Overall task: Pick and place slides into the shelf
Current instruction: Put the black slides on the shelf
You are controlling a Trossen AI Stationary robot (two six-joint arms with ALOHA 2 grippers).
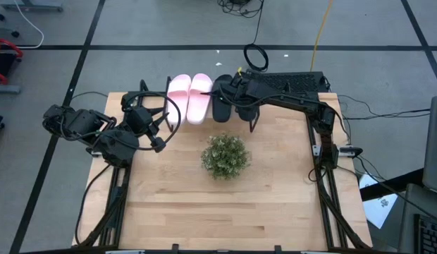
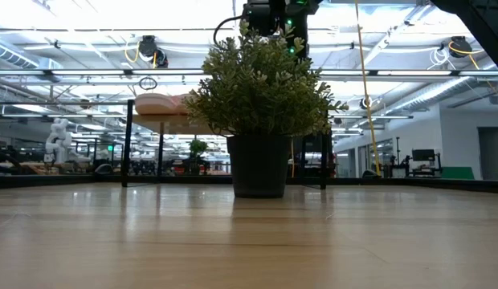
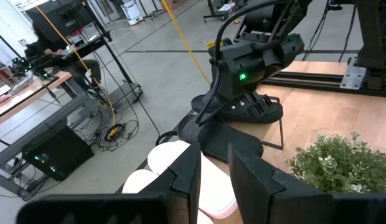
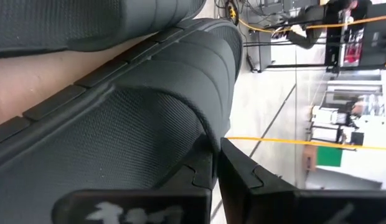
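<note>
Two pale pink slides (image 1: 189, 97) lie side by side, soles down, on the shelf (image 2: 144, 117) at the table's far edge. Two black slides lie to their right: one (image 1: 221, 99) is free, the other (image 3: 246, 112) is under my right gripper (image 1: 241, 92). That gripper stands over the shelf's right end, shut on this black slide. My left gripper (image 1: 161, 134) is open and empty over the table's left part, left of the plant and near the pink slides (image 3: 180, 162). In the low view the plant hides the black slides. My right gripper pinches the black slide by the edge of its ribbed strap (image 4: 204, 142) between its two fingers. The fingers come in at a slant, more level than down. The slide lies beside the other black slide (image 4: 87, 18), with the shelf's plank (image 4: 31, 81) showing between them. Whether it is lifted, I cannot tell.
A green leafy plant in a dark pot (image 1: 225, 156) stands mid-table, just in front of the shelf. The shelf's thin black leg (image 3: 281, 132) shows at its right end. Bare tabletop (image 1: 218, 212) lies toward the near edge.
</note>
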